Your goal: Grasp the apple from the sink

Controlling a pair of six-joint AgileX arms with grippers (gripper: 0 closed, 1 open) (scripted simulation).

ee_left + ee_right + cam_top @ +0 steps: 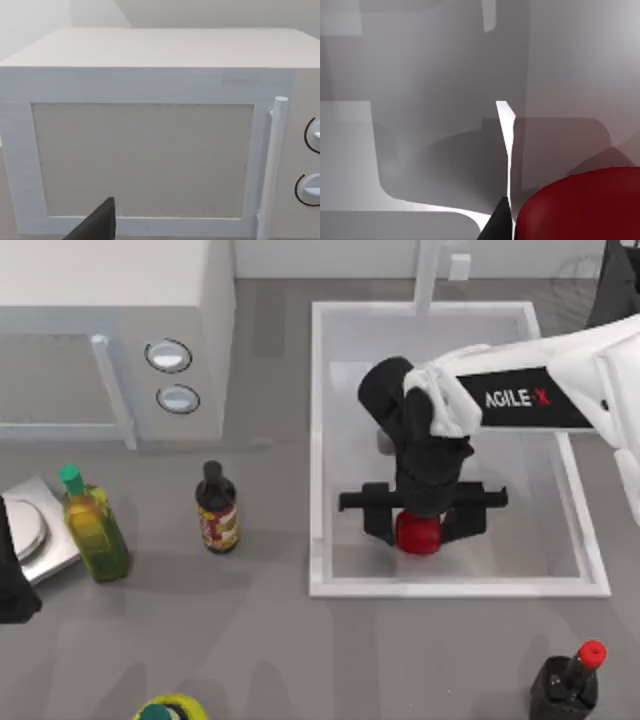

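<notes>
A: What are the surfaces like?

B: The table (270, 640) is flat matte grey. The sink (317, 440) is a white rectangular basin with a raised rim and a pale smooth floor. The microwave (120, 300) is a white box with a pale door panel, a thin upright handle (274, 165) and two round knobs (168, 356).

A: And in the sink?

B: The apple (418, 532), glossy solid red, rounded and a bit blocky. It sits near the front wall of the basin, about midway along it. The right gripper (420, 530) is down over it, matte black, with its fingers set narrowly on either side of the fruit. Whether they press on it I cannot tell. In the right wrist view the apple (580, 205) bulges dark red just beside one black fingertip.

A: Other containers?

B: On the left of the table, a bottle of yellow-green oil (95, 530) with a green cap and a dark sauce bottle (217, 510) with a red and yellow label. Its print is too small to read. A dark bottle with a red cap (568, 680) lies at the front right. A grey scale (35, 530) sits at the far left.

A: Any writing?

B: "AGILE-X" in white on the right arm (520, 395).

A: The left arm?

B: Parked at the left edge, facing the microwave. Its fingers: cannot tell.
</notes>
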